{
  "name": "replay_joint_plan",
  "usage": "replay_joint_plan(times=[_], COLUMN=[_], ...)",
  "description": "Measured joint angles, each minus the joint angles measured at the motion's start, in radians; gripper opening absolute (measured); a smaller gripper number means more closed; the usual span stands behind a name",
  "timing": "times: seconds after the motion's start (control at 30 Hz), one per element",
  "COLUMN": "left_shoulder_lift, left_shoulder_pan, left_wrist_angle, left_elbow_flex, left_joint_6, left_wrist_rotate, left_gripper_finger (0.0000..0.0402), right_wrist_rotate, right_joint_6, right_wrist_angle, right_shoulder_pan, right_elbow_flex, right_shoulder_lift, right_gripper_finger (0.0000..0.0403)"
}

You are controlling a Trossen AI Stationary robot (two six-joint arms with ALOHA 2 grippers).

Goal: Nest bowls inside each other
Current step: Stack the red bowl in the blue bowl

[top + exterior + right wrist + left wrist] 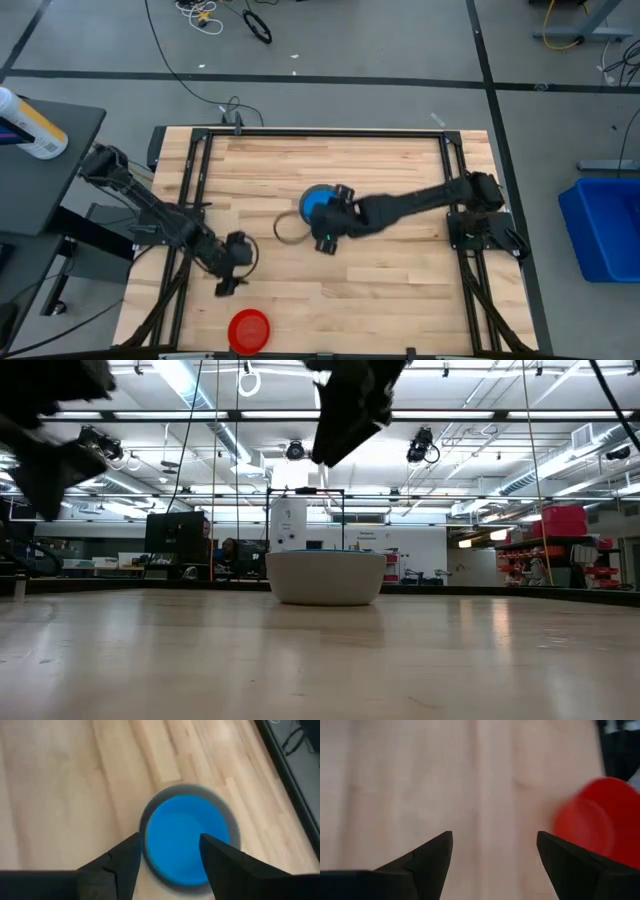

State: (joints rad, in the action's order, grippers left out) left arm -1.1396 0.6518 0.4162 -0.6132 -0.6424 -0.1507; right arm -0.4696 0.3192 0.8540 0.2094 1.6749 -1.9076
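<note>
Grey bowl holding light blue bowl; right gripper above, fingers apart. Red bowl alone; left gripper nearby, fingers apart.

Open wooden tabletop, with two bowl spots and two arms as the only obstacles.

The pale wooden table lies bare along its far edge and across its right half. Near the middle stands the round grey plastic bowl with a bright light blue bowl nested inside; the right gripper hangs over it, fingers apart, arm crossing from the right. The small red plastic bowl sits near the front edge. The left gripper, fingers apart, hangs just beside it.
</note>
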Motion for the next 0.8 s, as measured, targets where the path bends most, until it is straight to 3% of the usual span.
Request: replay_joint_plan(times=[0.27,0.63,0.8], left_shoulder_lift=[-0.168,-0.438,-0.451], left_shoulder_pan=[0.190,0.237,0.230], left_wrist_angle=[-0.044,-0.139,-0.152], left_elbow_flex=[-0.130,-0.180,-0.180], left_joint_6=[-0.122,-0.241,-0.261], left_wrist_rotate=[-0.099,-0.092,-0.140], left_gripper_finger=[0.0295,0.0292,0.0238], right_wrist_rotate=[-0.094,-0.124,-0.124], right_joint_6=[0.236,0.442,0.490], right_wrist_angle=[0.052,0.028,-0.020], right_shoulder_pan=[0.172,0.304,0.339], right_elbow_flex=[-0.017,-0.073,-0.121], right_shoulder_lift=[0.000,0.000,0.000], right_gripper_finger=[0.0214,0.0210,0.0207])
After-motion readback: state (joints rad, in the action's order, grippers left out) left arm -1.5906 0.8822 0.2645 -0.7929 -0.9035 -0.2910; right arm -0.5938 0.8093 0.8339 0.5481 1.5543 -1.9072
